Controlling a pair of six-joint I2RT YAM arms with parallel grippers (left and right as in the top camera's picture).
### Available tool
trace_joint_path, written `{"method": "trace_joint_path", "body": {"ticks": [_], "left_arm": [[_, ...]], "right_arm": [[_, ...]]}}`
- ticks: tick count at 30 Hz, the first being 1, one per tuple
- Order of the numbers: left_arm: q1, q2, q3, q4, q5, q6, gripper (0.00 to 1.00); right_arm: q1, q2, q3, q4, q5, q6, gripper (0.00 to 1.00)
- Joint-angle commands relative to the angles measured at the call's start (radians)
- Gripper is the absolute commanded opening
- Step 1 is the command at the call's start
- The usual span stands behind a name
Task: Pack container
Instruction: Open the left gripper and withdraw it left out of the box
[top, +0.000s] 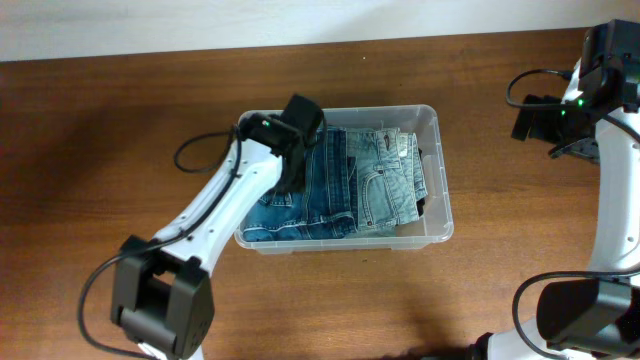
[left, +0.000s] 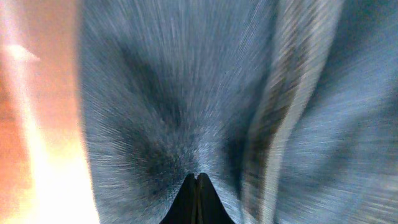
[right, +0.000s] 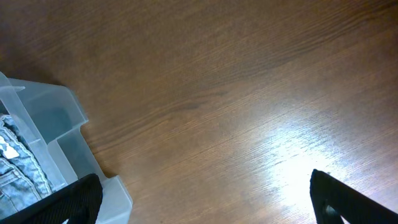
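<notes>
One clenched left claw (left: 196, 179) seems to tamp jeans (top: 385, 185) into the container (top: 446, 200); right claw (right: 208, 202) released; I'd lift next

A dark brown wood-grain table (top: 100, 150) meets a plain pale wall (top: 250, 20) along its far edge, with a soft glare of light (right: 292, 155) shining on the wood.

Jeans (top: 375, 185) lie inside the container (top: 441, 180), which sits on the table (top: 120, 120).
</notes>
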Motion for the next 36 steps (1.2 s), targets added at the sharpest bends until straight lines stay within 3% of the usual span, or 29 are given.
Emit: {"method": "trace_joint_path", "body": {"ticks": [1, 7, 11, 12, 14, 15, 16, 17, 26, 36], "left_arm": [[0.016, -0.117, 0.116, 0.003, -0.017, -0.012, 0.01], [0.095, -0.209, 0.181, 0.003, -0.155, -0.013, 0.09], [0.204, -0.255, 0.181, -0.002, -0.169, -0.013, 0.14], [0.243, -0.262, 0.181, -0.002, -0.169, -0.013, 0.24], [0.307, -0.267, 0.181, -0.002, -0.169, -0.013, 0.55], [0.338, -0.267, 0.181, -0.002, -0.166, -0.013, 0.64], [0.371, -0.267, 0.181, -0.005, -0.166, -0.013, 0.79], [0.401, -0.267, 0.18, -0.007, -0.166, -0.012, 0.99], [0.61, -0.267, 0.18, -0.047, -0.166, -0.013, 0.99], [0.635, -0.267, 0.18, -0.047, -0.163, -0.013, 0.99]], "right_arm": [[-0.006, 0.002, 0.003, 0.0, 0.013, 0.005, 0.99], [-0.006, 0.002, 0.003, 0.0, 0.013, 0.005, 0.98], [-0.006, 0.002, 0.003, 0.0, 0.013, 0.005, 0.99], [-0.006, 0.002, 0.003, 0.0, 0.013, 0.005, 0.98], [-0.006, 0.002, 0.003, 0.0, 0.013, 0.005, 0.98], [-0.006, 0.002, 0.003, 0.0, 0.013, 0.005, 0.99], [-0.006, 0.002, 0.003, 0.0, 0.013, 0.005, 0.98], [-0.006, 0.002, 0.003, 0.0, 0.013, 0.005, 0.98], [-0.006, 0.002, 0.003, 0.0, 0.013, 0.005, 0.98], [-0.006, 0.002, 0.003, 0.0, 0.013, 0.005, 0.99]]}}
